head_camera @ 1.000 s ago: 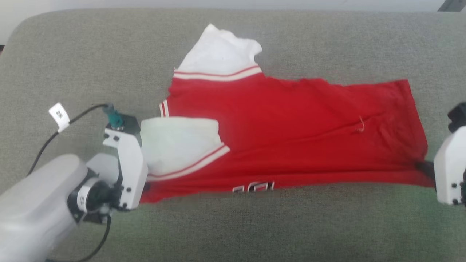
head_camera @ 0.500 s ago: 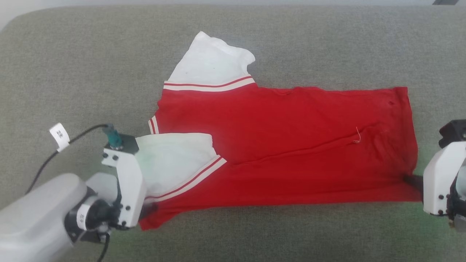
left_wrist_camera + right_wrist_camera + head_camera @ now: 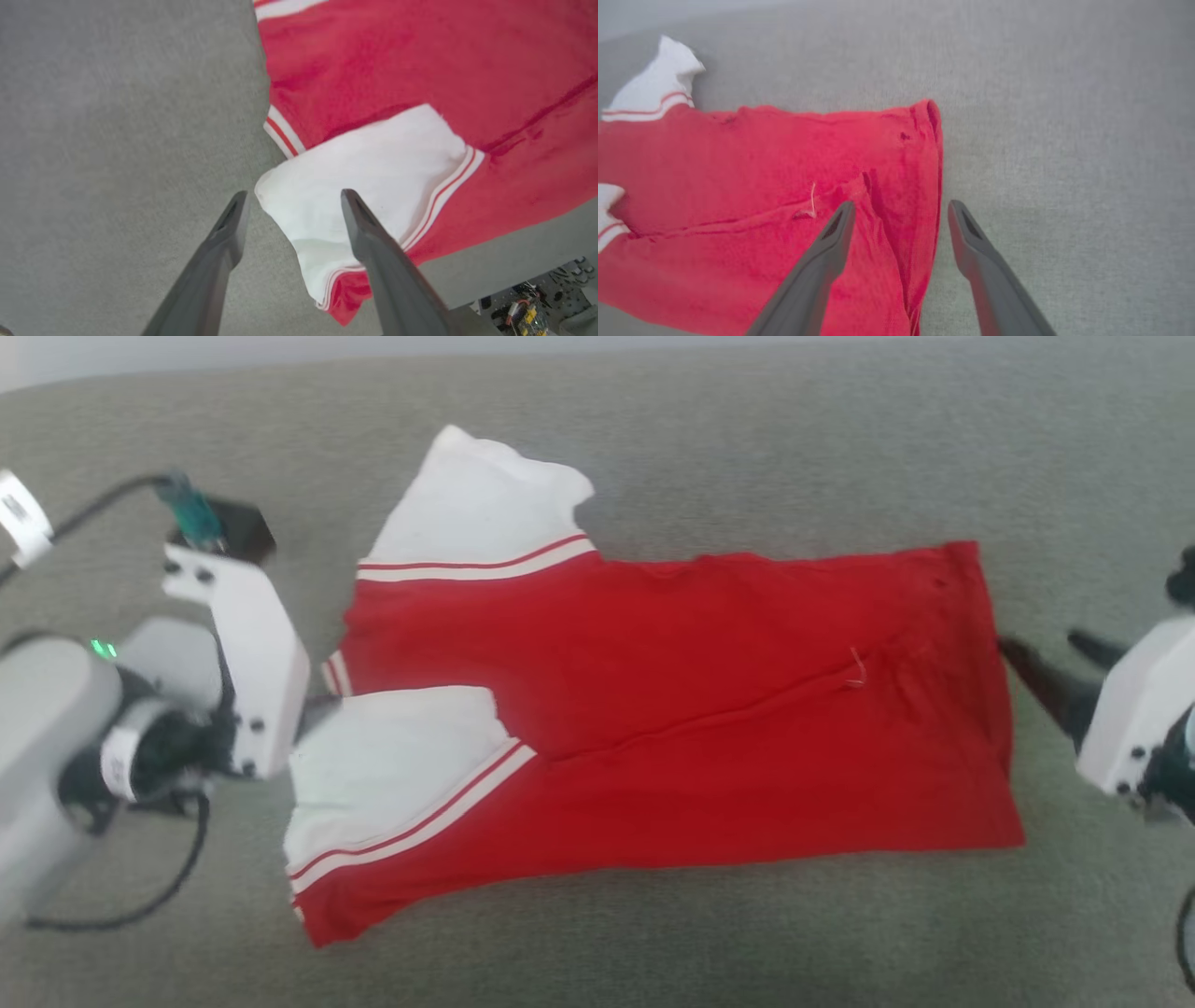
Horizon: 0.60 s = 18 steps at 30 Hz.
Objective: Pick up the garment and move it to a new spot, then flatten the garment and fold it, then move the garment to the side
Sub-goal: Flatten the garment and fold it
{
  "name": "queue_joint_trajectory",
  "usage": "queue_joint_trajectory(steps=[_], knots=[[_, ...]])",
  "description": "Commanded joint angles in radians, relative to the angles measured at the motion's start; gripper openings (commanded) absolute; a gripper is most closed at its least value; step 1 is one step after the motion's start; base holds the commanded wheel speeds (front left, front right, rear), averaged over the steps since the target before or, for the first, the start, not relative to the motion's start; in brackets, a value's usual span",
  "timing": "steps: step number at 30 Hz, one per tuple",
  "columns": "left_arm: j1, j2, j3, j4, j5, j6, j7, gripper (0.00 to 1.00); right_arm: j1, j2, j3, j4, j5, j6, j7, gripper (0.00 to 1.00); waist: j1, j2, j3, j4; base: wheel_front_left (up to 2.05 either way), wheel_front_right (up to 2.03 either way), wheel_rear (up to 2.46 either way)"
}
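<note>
Your left gripper (image 3: pixel 293 193) has released the red jersey (image 3: pixel 700 709) and stands spread over its white sleeve (image 3: pixel 364 177); your right gripper (image 3: pixel 901 204) has too, spread astride the jersey's hem (image 3: pixel 936 154).

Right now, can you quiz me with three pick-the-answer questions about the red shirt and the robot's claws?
1. Where does the shirt lie?
A. on a grey cushion
B. in a basket
C. on a wooden floor

2. What colour are its sleeves?
A. blue
B. white
C. black

3. How is the left claw?
A. shut on a sleeve
B. shut on a cable
C. open

Answers:
1 A, grey cushion fabric spreads all around the shirt.
2 B, both sleeves are white, edged with striped trim.
3 C, its two fingers stand wide apart in the left wrist view, gripping nothing.
</note>
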Motion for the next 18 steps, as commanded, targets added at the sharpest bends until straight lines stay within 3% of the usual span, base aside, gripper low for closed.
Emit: queue_joint_trajectory(steps=[1,5,6,13,18], knots=[[-0.041,-0.011,0.015,0.021,0.012,-0.018,-0.01,1.0,-0.032,0.031,-0.002,-0.02,-0.008,0.0,-0.069,1.0,0.0,0.0001,0.014,-0.045,0.0,0.0,0.0],[-0.105,-0.021,0.03,0.101,0.045,-0.063,-0.031,1.0,-0.096,0.075,0.013,-0.037,-0.033,0.0,-0.234,1.0,0.0,0.0001,0.039,-0.118,0.0,0.0,0.0],[-0.105,-0.021,0.03,0.101,0.045,-0.063,-0.031,1.0,-0.096,0.075,0.013,-0.037,-0.033,0.0,-0.234,1.0,0.0,0.0001,0.039,-0.118,0.0,0.0,0.0],[-0.211,-0.035,0.055,0.301,0.09,-0.168,-0.097,1.0,-0.166,0.145,0.069,-0.018,-0.101,0.0,-0.522,1.0,0.0,0.0001,0.092,-0.253,0.0,0.0,0.0],[-0.278,-0.044,0.063,0.459,0.119,-0.231,-0.137,1.0,-0.164,0.176,0.12,0.013,-0.109,0.0,-0.629,1.0,0.0,0.0001,0.131,-0.319,0.0,0.0,0.0]])
